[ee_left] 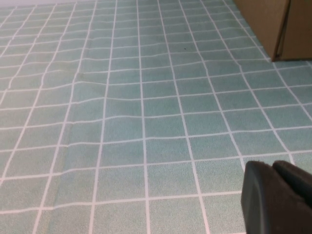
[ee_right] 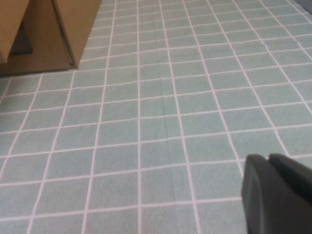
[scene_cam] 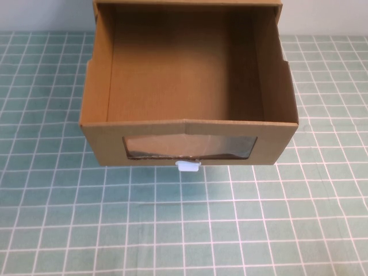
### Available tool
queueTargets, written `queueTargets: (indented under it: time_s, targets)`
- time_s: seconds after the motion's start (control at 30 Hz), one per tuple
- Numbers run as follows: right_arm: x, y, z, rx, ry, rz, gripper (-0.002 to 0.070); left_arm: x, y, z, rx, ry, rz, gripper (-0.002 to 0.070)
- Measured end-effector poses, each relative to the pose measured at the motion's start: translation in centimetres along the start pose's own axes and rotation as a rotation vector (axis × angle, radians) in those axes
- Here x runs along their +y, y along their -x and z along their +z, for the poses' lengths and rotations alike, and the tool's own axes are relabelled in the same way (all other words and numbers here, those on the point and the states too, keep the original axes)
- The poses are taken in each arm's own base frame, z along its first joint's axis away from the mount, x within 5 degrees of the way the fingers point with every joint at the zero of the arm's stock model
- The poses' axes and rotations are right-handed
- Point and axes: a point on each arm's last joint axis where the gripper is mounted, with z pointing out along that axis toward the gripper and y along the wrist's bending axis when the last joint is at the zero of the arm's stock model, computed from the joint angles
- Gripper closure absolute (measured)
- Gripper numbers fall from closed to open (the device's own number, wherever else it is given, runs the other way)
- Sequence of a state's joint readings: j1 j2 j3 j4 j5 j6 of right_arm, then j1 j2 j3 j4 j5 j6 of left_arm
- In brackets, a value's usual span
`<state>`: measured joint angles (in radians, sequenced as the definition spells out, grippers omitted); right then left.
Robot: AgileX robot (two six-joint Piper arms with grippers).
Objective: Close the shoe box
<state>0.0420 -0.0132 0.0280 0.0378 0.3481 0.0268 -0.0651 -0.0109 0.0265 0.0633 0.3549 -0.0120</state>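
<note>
The shoe box (scene_cam: 190, 63) is a brown cardboard drawer, pulled out toward me and empty inside. Its front has a clear window (scene_cam: 190, 146) and a small white pull tab (scene_cam: 188, 167) below it. A corner of the box shows in the left wrist view (ee_left: 275, 27) and in the right wrist view (ee_right: 44, 34). My left gripper (ee_left: 273, 168) is shut and empty, low over the mat, left of the box. My right gripper (ee_right: 270, 161) is shut and empty, low over the mat, right of the box. Neither gripper shows in the high view.
A green mat with a white grid (scene_cam: 184, 230) covers the table. The box's outer sleeve (scene_cam: 276, 6) stands at the far edge against a pale wall.
</note>
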Motion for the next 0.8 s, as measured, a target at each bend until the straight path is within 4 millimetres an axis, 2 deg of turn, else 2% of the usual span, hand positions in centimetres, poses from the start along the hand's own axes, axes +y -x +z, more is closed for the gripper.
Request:
queueTargets:
  time_s: [0.23, 0.5, 0.63, 0.8]
  targets:
    - [0.0, 0.0, 0.0, 0.000, 0.000, 0.000, 0.0688, 0.0, 0.4, 0.0, -0.038, -0.007, -0.059, 0.0680]
    - [0.0, 0.0, 0.0, 0.000, 0.000, 0.000, 0.0688, -0.1, 2.8, -0.4, -0.305, -0.083, -0.456, 0.0680]
    - [0.0, 0.0, 0.0, 0.000, 0.000, 0.000, 0.0688, 0.0, 3.4, -0.7, -0.375, -0.094, -0.489, 0.0680]
    - [0.0, 0.0, 0.0, 0.000, 0.000, 0.000, 0.0688, 0.0, 3.2, -0.6, -0.345, -0.098, -0.522, 0.0680]
